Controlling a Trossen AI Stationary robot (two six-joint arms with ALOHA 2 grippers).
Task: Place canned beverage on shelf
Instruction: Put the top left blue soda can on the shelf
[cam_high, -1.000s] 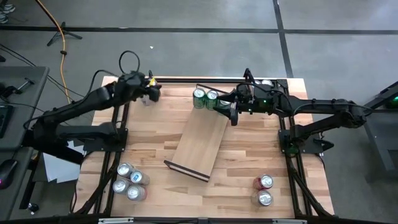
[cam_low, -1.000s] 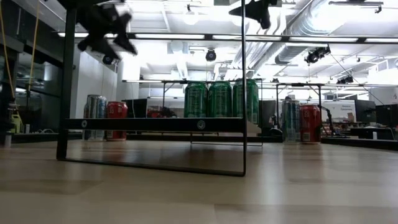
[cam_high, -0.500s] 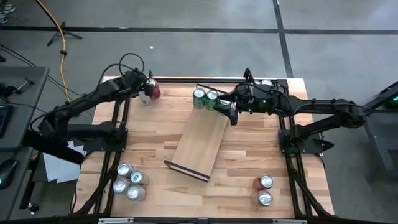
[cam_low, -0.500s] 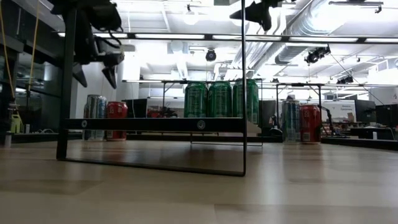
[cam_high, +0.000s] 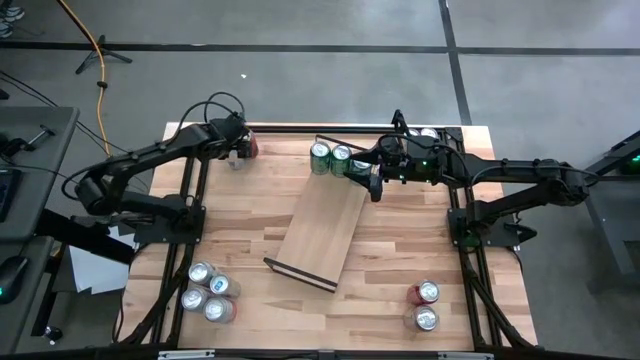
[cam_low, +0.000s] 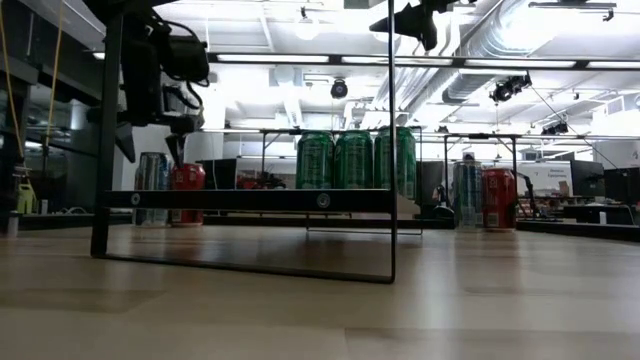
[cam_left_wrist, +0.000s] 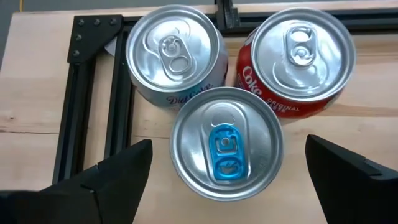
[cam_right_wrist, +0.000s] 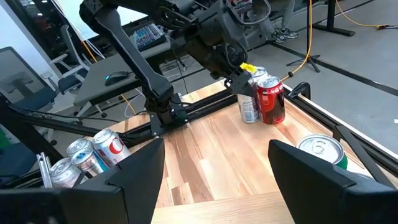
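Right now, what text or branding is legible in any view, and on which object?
"Diet Coke" (partly seen): silver can, left wrist view, ahead of the left tool.
"Coke ORIGINAL": red can, same view.
Blue-tab can: no readable text.
Green cans on the shelf: print too blurred to read.

Plank-patterned wooden tabletop (cam_high: 380, 290) at centre frame, bordered by a dark metal frame (cam_high: 185, 215). Grey floor (cam_high: 320, 60) across the upper frame, crossed by an orange cable (cam_high: 98, 60) at upper left. White papers (cam_high: 95, 270) lie at lower left.
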